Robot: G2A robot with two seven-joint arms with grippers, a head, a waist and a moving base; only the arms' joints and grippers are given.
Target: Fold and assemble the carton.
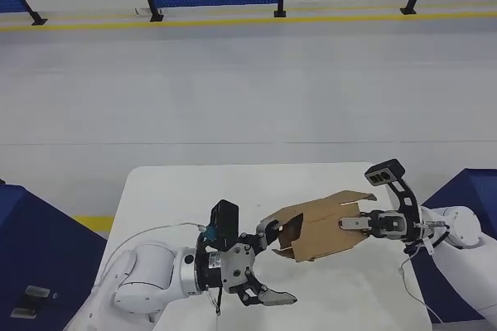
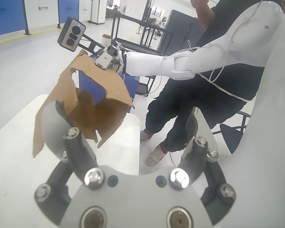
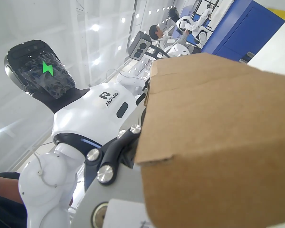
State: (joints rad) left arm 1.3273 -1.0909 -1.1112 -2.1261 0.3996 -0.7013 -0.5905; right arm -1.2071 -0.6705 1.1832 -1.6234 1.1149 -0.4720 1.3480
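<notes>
Now | carton (image 1: 315,236) in right pincer (image 1: 345,223) | left pincer (image 1: 277,263) spread at open end

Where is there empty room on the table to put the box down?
The table is bare along its far edge, beyond the carton, and in the near patch between the carton and the table's near edge. The middle is crowded: the right gripper pinches the carton and the open left gripper sits at its mouth.

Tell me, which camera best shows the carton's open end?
The left wrist view: the carton faces it, with the open end and loose flaps plain to see. The top view shows its outside from above; the right wrist view shows one plain wall close up.
</notes>
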